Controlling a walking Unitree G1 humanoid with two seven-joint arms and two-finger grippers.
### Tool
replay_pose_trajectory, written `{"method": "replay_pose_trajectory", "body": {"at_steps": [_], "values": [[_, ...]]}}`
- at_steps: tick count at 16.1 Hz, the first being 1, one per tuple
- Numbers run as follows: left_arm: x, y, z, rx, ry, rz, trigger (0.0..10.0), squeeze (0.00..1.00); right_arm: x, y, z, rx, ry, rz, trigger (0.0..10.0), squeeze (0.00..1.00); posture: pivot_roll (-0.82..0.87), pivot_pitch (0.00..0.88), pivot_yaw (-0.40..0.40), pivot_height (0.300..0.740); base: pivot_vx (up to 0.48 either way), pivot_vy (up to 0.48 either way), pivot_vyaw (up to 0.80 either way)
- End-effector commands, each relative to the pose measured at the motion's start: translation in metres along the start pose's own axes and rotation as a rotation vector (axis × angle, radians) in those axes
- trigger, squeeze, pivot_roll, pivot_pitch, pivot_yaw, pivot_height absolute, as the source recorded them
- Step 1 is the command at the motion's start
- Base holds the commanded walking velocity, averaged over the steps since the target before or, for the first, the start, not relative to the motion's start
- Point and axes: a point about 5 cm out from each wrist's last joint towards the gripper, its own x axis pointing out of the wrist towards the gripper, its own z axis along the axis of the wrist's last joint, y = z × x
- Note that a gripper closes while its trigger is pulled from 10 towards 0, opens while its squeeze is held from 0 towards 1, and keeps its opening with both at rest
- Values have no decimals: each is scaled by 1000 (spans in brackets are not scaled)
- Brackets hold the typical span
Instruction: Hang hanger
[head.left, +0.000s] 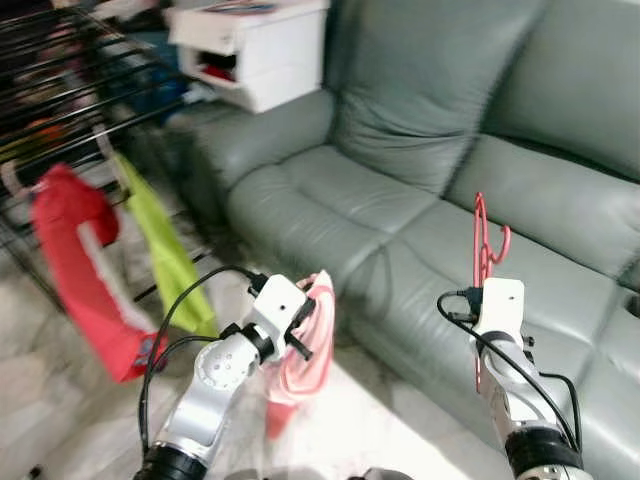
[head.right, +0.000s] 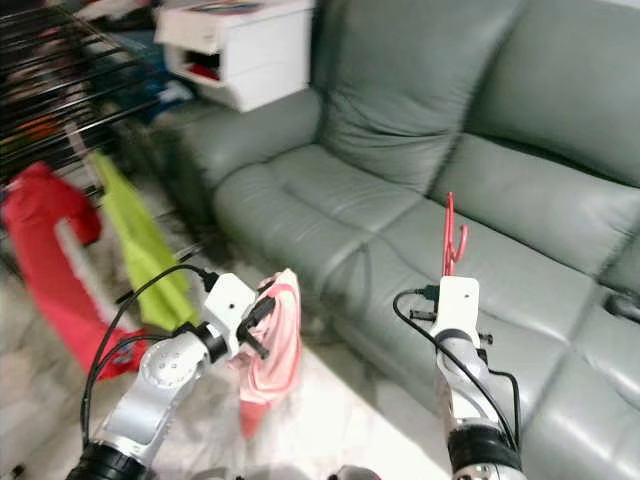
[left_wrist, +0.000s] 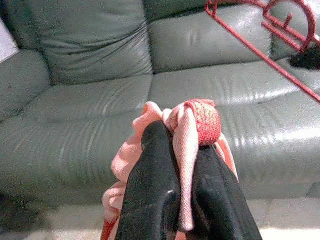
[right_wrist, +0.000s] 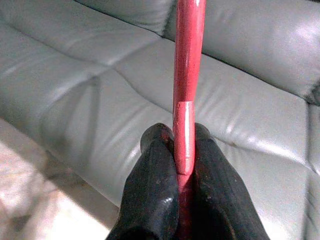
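Hanger (right_wrist: 188, 75) pinched upright in right gripper (right_wrist: 184, 150) | left gripper (left_wrist: 186, 165) clamps pink garment (left_wrist: 192, 122) | before sofa (head.left: 400, 210)

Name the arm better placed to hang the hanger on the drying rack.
Right, probably: the right gripper is shut on the red hanger. The left gripper is nearer the drying rack but clamps the pink garment.

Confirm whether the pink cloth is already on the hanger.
No. The left gripper pinches the pink cloth, while the hanger stands apart, bare.
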Motion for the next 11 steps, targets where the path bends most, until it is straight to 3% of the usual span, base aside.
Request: {"method": "replay_pose_trajectory", "body": {"at_steps": [1, 2, 3, 4, 7, 9, 11], "values": [[-1, 4, 0, 11, 10, 21, 10000, 0, 1, 2, 7, 1, -21, 8, 10000, 0, -67, 0, 22, 740, 0, 0, 0], [-1, 6, 0, 12, 9, 42, 10000, 0, 1, 3, 6, 16, -12, 21, 10000, 0, -66, 0, 23, 740, 0, 0, 0], [2, 19, 2, 78, 14, 197, 10000, 0, -2, 7, 4, 39, 16, 87, 10000, 0, -64, 0, 23, 740, 0, 0, 0], [4, 28, 2, 90, 32, 287, 10000, 0, -4, 12, 1, 36, 41, 142, 10000, 0, -64, 0, 23, 740, 0, 0, 0], [8, 47, 2, 39, 62, 425, 10000, 0, -8, 13, -4, 10, 60, 185, 10000, 0, -75, 0, 25, 740, 0, 0, 0], [11, 49, 4, 17, 52, 399, 10000, 0, -8, 13, -6, 11, 71, 178, 10000, 0, -74, 0, 26, 740, 0, 0, 0], [13, 46, 4, 53, 53, 378, 10000, 0, -11, 20, -3, 45, 66, 204, 10000, 0, -71, 0, 27, 740, 0, 0, 0]]}}
